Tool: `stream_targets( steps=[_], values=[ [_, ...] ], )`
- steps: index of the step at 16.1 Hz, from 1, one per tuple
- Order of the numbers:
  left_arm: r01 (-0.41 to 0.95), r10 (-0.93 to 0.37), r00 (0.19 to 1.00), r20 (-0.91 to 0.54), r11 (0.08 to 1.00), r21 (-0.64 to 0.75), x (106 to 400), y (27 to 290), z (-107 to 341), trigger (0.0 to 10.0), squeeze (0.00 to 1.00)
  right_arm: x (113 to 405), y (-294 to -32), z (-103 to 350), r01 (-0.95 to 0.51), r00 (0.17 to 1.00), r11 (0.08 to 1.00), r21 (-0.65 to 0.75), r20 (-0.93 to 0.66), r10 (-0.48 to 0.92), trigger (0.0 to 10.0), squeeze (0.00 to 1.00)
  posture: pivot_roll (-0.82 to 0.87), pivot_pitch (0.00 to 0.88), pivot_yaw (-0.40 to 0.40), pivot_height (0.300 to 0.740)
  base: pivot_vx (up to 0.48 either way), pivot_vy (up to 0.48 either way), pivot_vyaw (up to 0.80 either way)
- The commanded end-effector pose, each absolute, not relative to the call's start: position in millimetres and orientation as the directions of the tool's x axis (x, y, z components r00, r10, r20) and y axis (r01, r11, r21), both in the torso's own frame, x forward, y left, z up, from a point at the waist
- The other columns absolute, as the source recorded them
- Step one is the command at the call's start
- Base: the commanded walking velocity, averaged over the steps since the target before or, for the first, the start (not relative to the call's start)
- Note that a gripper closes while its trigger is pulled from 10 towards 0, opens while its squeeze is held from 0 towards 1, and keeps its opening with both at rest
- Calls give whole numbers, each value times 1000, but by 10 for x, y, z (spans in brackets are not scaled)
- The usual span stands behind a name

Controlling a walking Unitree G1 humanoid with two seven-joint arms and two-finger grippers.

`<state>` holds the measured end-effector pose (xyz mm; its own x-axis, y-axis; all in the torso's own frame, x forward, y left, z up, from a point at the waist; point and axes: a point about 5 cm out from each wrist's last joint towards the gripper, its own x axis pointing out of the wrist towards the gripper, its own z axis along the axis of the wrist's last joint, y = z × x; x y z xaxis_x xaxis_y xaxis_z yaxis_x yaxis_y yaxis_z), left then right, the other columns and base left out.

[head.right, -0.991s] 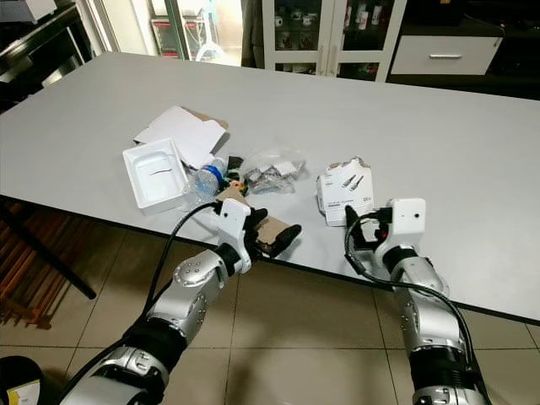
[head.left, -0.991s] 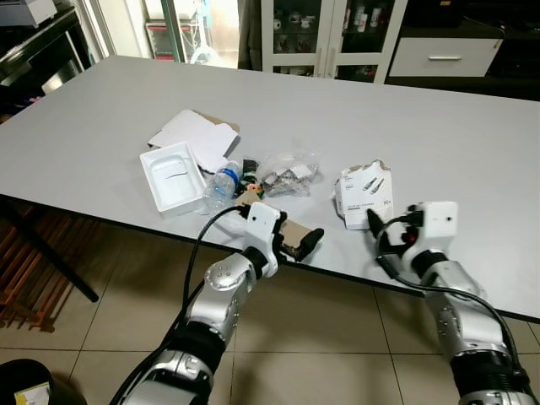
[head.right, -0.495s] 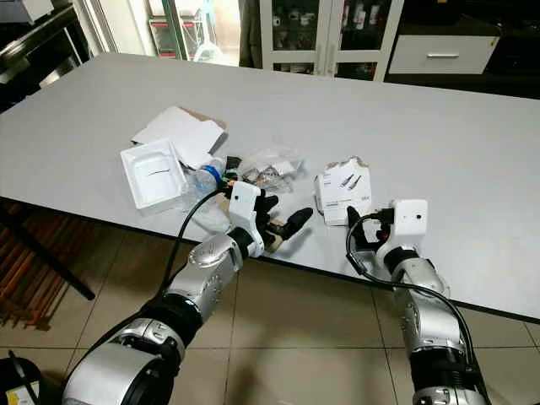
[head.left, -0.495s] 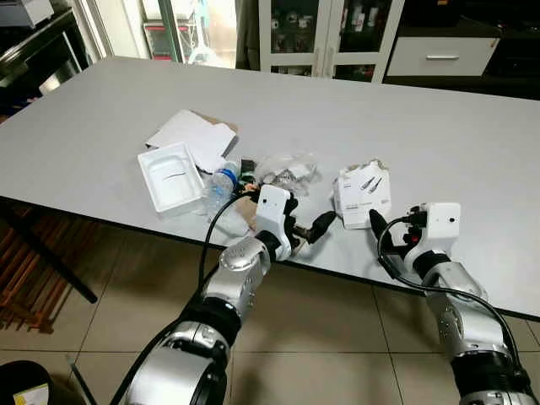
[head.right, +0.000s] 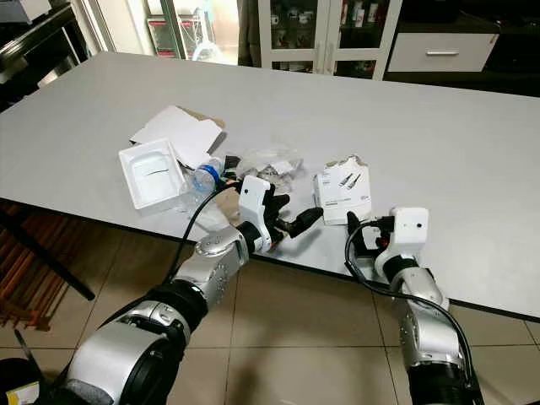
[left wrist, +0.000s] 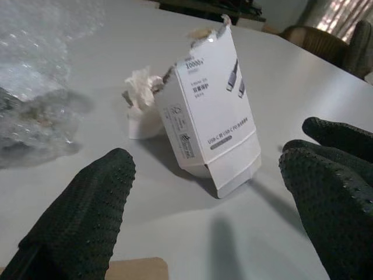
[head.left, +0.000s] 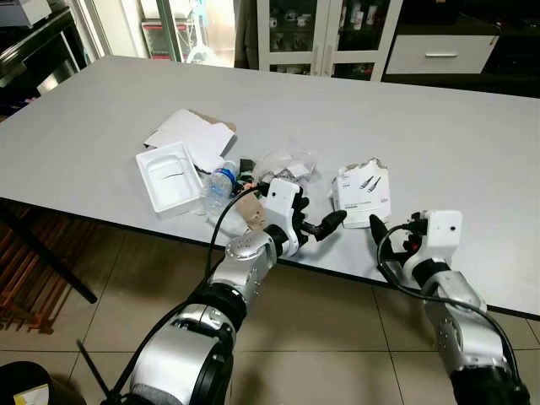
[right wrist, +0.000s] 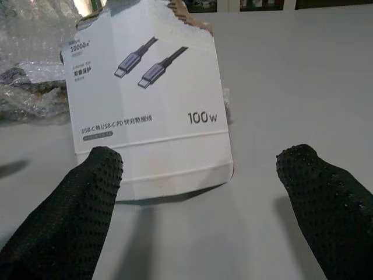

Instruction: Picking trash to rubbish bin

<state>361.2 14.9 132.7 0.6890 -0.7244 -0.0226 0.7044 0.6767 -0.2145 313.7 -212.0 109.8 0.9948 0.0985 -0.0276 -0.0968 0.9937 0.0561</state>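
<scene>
Two hands held low at the near edge of a grey bench (head.left: 439, 126), both aimed at a torn cable box (head.left: 362, 193).

The bench carries a litter cluster: a flattened white carton (head.left: 191, 135), a white tray (head.left: 170, 176), a clear crumpled bag (head.left: 287, 165), a plastic bottle (head.left: 219, 184) and the cable box, which stands upright near the front edge with a wad of tissue (left wrist: 139, 93) just beside it. The left arm reaches across from the litter side, left hand (head.left: 316, 222) above the bench, fingers (left wrist: 87, 204) apart, nothing between them. The right hand (head.left: 381, 243) hovers at the bench edge in front of the box, fingers (right wrist: 76, 210) spread, empty.
</scene>
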Motion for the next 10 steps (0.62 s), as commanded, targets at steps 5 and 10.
stream_targets(
  steps=[5,10],
  values=[
    [795,-823,568,15,544,-268,3400,-559,1524,10000,0,3012,-2078,1074,-80,996,994,73,-30,82,10000,0,-279,150,93,740,0,0,0],
    [790,-826,563,27,529,-309,3374,-686,1603,10000,0,2847,-2028,1042,-55,998,995,84,-36,58,10000,0,-360,178,113,740,0,0,0]
  ],
)
